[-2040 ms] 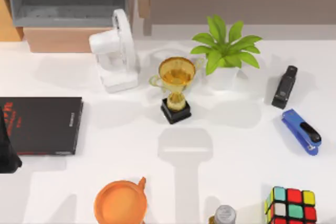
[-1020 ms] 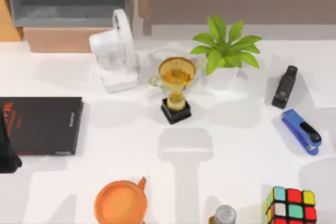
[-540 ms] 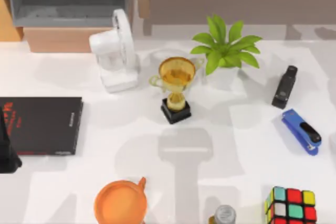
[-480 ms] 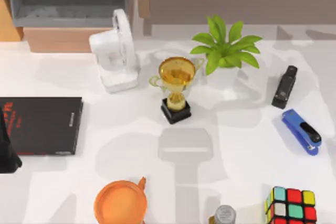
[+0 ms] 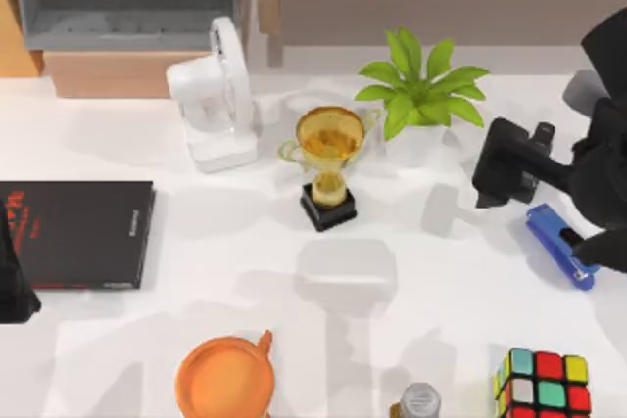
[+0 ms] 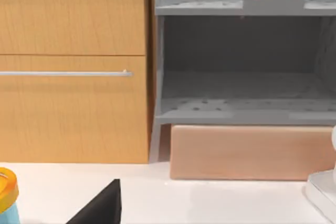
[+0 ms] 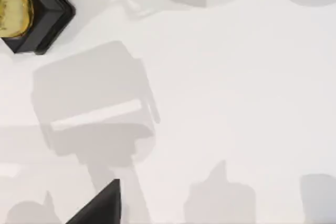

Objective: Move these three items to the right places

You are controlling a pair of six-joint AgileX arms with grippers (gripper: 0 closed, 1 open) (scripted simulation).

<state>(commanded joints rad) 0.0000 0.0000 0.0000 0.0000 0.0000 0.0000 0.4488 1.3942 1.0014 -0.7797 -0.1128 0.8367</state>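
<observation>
White bench; wooden cabinet and grey shelving behind. Right hand hovers over black stapler, grip state indiscernible. Puzzle cube near right.

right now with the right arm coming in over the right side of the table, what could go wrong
1. The right gripper hangs over the black stapler and close to the blue stapler; a low sweep could knock either.
2. The potted plant and gold trophy stand just to its left; the trophy looks easy to tip.
3. The puzzle cube sits at the table's near edge, so a nudge might push it off.
</observation>
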